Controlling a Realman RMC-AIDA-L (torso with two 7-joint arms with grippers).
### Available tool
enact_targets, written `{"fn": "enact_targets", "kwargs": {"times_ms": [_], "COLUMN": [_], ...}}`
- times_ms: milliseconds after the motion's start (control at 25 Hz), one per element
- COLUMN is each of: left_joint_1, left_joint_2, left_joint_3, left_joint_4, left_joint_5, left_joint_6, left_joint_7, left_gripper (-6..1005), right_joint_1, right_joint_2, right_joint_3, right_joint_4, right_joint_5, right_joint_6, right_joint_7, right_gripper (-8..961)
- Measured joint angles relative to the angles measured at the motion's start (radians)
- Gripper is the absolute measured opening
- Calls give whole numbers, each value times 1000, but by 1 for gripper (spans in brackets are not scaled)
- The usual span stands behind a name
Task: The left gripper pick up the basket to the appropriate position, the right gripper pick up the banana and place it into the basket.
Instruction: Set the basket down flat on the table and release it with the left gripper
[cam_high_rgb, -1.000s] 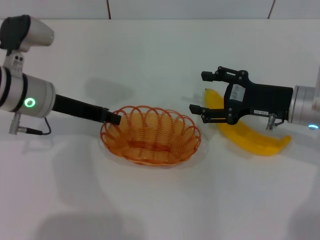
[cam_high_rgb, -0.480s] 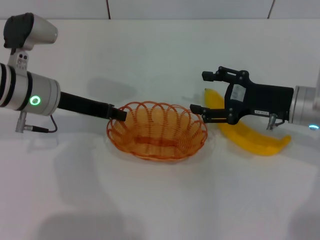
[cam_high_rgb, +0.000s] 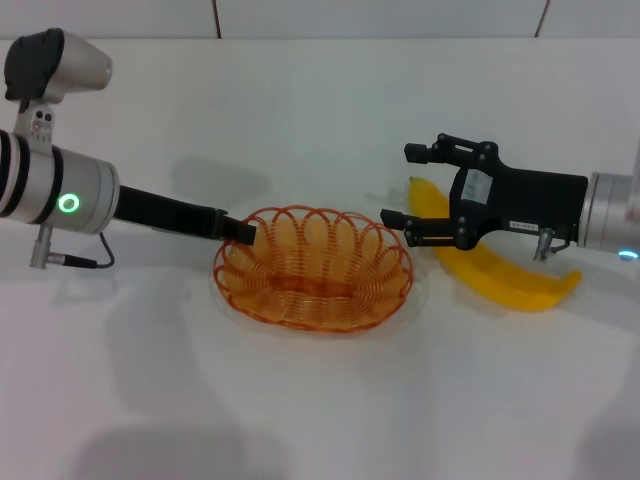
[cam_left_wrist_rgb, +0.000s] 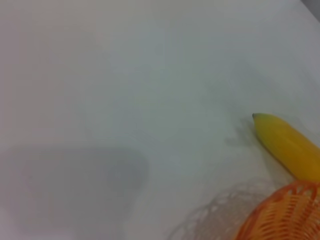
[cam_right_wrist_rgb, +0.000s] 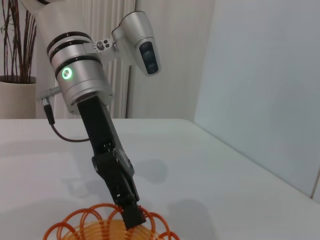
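Observation:
The orange wire basket (cam_high_rgb: 313, 268) is at the middle of the white table, and my left gripper (cam_high_rgb: 240, 232) is starting to open at its left rim. The right wrist view shows that gripper (cam_right_wrist_rgb: 131, 215) at the basket's rim (cam_right_wrist_rgb: 90, 225). The yellow banana (cam_high_rgb: 500, 275) lies flat on the table just right of the basket, partly hidden behind my right gripper (cam_high_rgb: 400, 185). That gripper hangs open above the banana's far end, holding nothing. In the left wrist view the banana's tip (cam_left_wrist_rgb: 287, 145) lies beside the basket's edge (cam_left_wrist_rgb: 285, 212).
The white table (cam_high_rgb: 320, 400) stretches bare in front of the basket. A tiled wall (cam_high_rgb: 380, 15) runs along its far edge. A potted plant (cam_right_wrist_rgb: 17, 75) stands far behind the left arm.
The left gripper carried the basket a short way to the right, closer to the banana, then let it settle slightly lower. The right gripper and banana have not moved.

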Motion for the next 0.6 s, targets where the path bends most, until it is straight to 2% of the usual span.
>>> {"fn": "enact_targets", "kwargs": {"times_ms": [280, 480, 600], "left_joint_1": [2, 4, 4], "left_joint_2": [0, 0, 0], "left_joint_3": [0, 6, 10], "left_joint_4": [0, 0, 0], "left_joint_5": [-10, -10, -5], "left_joint_6": [-1, -1, 0], "left_joint_7": [0, 3, 4], "left_gripper": [177, 356, 421], "right_joint_1": [0, -1, -4], "right_joint_2": [0, -1, -1], "right_joint_3": [-1, -2, -1], "right_joint_4": [0, 0, 0], "right_joint_5": [0, 0, 0], "right_joint_6": [0, 0, 0], "right_joint_7": [0, 0, 0], "right_gripper": [874, 874, 874]}}
